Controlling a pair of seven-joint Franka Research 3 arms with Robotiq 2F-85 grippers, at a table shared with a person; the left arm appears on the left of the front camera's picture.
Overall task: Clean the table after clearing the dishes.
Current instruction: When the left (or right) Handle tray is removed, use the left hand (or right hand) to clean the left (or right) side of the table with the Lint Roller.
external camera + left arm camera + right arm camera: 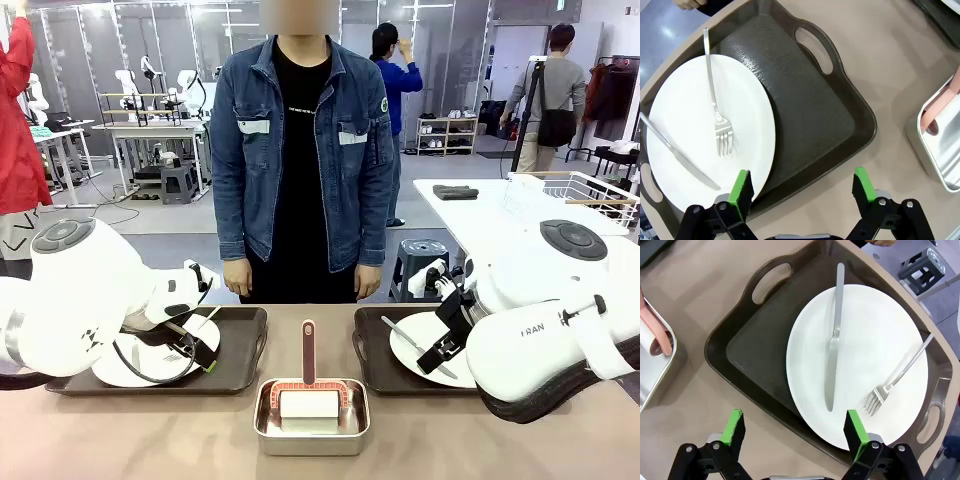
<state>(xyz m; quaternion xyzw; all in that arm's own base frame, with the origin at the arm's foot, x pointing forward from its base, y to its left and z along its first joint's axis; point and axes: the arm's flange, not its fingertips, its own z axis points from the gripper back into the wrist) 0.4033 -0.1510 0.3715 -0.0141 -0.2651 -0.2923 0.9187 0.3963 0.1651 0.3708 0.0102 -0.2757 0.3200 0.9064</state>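
Two dark brown trays stand on the beige table (130,440), each holding a white plate with a knife and a fork. In the left wrist view, my left gripper (802,185) hangs open over the near rim of the left tray (810,110), one finger above the plate (705,130). Seen from the right wrist, my right gripper (795,425) is open above the near rim of the right tray (755,350), beside its plate (865,355). Neither gripper holds anything.
A steel pan (311,415) with a pink-handled cleaning tool stands at the front middle, between the trays. A person (300,150) in a denim jacket stands at the far edge, hands down. A white table with a wire rack (575,190) is at the back right.
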